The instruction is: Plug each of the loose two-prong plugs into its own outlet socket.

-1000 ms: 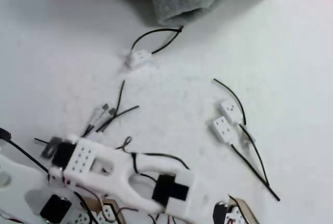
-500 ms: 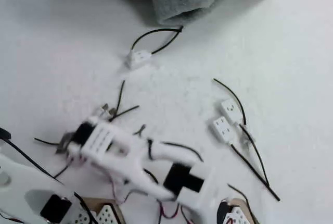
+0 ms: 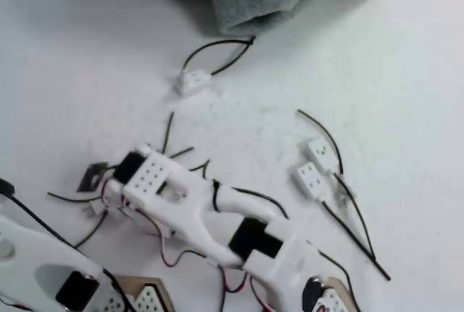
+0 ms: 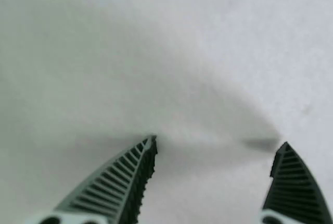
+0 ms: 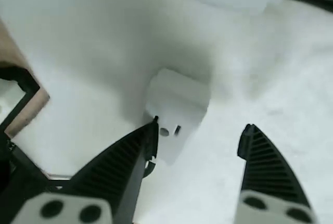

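The left end effector [image 4: 218, 140] and right end effector [image 5: 202, 123] both gape, released. Loose plug cords [image 3: 168, 130] tangle beside an arm [image 3: 188, 207]. The sockets [image 3: 312, 180] sit well apart from it (likely risk: a sweep snags and drags the cords).

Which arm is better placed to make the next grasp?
Right, probably. The right gripper has a small white block at its open jaws, likely a plug or socket; the left gripper is open over bare table.

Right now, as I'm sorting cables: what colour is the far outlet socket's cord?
Black; the cord shows best in the high view.
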Available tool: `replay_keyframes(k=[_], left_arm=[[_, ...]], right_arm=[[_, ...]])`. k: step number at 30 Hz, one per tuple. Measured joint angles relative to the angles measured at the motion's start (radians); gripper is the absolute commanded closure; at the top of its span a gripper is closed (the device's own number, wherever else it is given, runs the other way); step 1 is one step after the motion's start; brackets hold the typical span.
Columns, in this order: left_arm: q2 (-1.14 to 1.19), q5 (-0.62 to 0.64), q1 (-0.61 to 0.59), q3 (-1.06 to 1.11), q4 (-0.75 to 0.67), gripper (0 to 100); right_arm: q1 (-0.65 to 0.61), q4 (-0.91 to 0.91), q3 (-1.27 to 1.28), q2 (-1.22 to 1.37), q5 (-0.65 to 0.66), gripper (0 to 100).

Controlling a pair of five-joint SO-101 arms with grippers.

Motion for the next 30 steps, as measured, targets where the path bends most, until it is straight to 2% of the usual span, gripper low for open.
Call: replay_keyframes(k=[6, 9, 12, 15, 17, 25, 30], left_arm=[[0.000, 0.000, 0.000, 0.000, 0.000, 65], [0.000, 0.000, 0.000, 0.000, 0.000, 65], [0.000, 0.000, 0.000, 0.000, 0.000, 65], [0.000, 0.000, 0.000, 0.000, 0.000, 65], [0.000, 0.000, 0.000, 0.000, 0.000, 65], [0.000, 0.000, 0.000, 0.000, 0.000, 65], [0.000, 0.000, 0.000, 0.000, 0.000, 65]], right_arm=[[0.014, -0.025, 0.003, 0.069, 0.002, 74.4], [0.104, -0.029, -0.006, 0.069, 0.012, 74.4], [0.210, -0.029, -0.025, 0.075, 0.089, 75.2], [0.311, -0.037, -0.020, 0.080, 0.160, 83.0], [0.338, -0.029, -0.026, 0.078, 0.175, 86.1], [0.365, 0.023, -0.066, 0.094, 0.183, 85.8], [0.482, 0.072, -0.198, 0.103, 0.183, 85.4]])
